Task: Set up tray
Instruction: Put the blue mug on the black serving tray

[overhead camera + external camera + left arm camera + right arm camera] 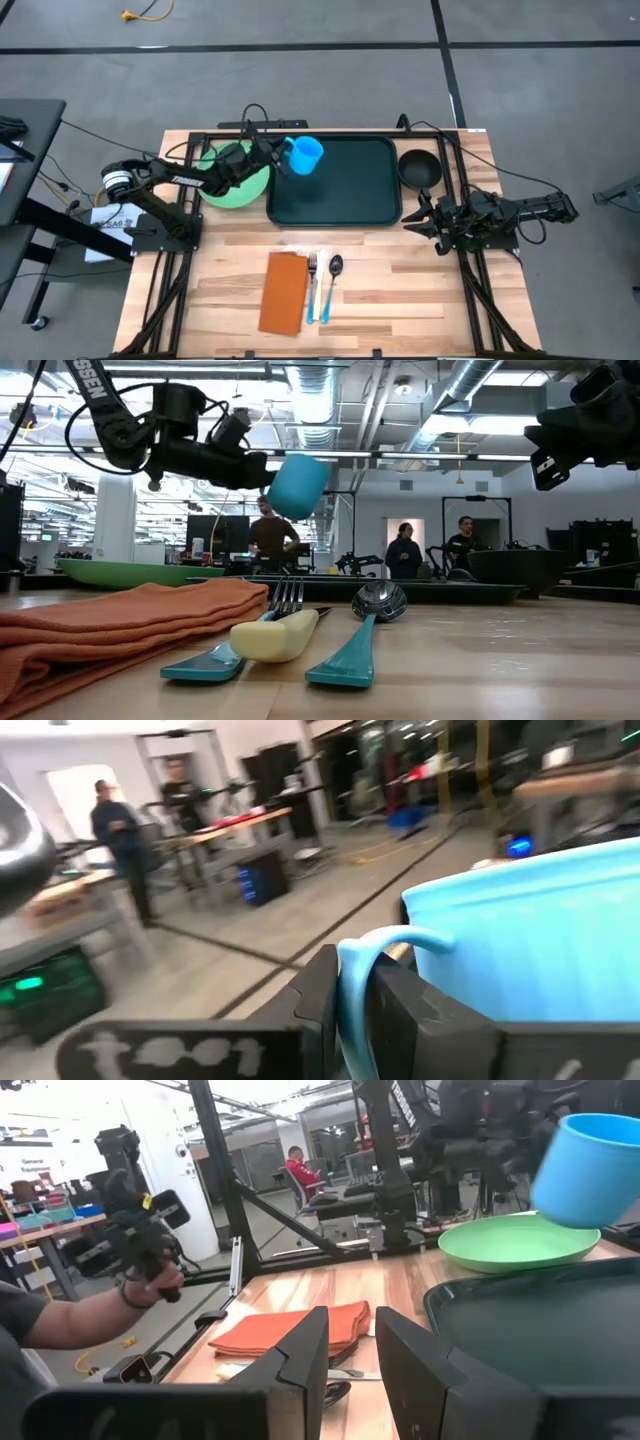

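The left gripper (pixel 281 155) is clamped on the handle of a blue cup (pixel 304 156), held tilted in the air. Below it lies the dark green tray (pixel 345 190). The right gripper (pixel 420 214), fingers apart, waits beside the tray's right edge.

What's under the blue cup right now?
The blue cup hangs tilted in the left hand, above the far-left corner of the empty dark green tray. Its inside is hidden.

Blue cup (pixel 540 930) cut off by left wrist frame edge, background people blurred; in low view tray (pixel 450 592) shows only as a thin rim behind cutlery, interior hidden.
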You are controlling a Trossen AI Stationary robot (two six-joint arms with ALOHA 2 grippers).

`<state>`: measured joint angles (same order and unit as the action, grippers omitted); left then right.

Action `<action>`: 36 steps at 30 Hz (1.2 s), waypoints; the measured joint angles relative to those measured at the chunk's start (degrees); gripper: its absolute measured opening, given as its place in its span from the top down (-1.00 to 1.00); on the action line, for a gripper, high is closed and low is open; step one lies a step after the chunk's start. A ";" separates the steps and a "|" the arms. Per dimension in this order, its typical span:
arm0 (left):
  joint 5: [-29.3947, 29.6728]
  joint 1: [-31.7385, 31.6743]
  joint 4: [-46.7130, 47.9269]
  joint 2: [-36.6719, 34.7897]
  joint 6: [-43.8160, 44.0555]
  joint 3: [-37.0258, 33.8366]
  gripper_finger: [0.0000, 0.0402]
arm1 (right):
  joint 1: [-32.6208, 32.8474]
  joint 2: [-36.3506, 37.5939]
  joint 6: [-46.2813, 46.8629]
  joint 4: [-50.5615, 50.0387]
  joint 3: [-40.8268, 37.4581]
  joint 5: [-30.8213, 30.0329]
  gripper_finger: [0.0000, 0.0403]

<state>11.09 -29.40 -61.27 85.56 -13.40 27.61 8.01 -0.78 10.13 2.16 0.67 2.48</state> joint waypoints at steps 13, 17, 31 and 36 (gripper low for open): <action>5.06 -4.67 0.78 6.97 -5.82 1.12 0.85 | 0.00 0.00 -0.02 -0.01 0.00 0.00 0.59; 6.53 -4.82 0.67 10.87 -7.60 3.48 0.85 | 0.00 0.01 -0.01 -0.01 0.00 0.00 0.59; 7.54 -9.09 14.82 12.79 -11.83 9.34 0.85 | 0.00 0.00 -0.01 -0.20 0.00 0.03 0.59; 7.16 -9.62 15.28 12.79 -12.09 9.40 0.85 | 0.00 0.01 -0.02 -0.23 0.00 0.04 0.59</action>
<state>18.25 -39.02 -46.00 98.35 -25.49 37.01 8.01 -0.78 10.11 1.93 0.67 2.52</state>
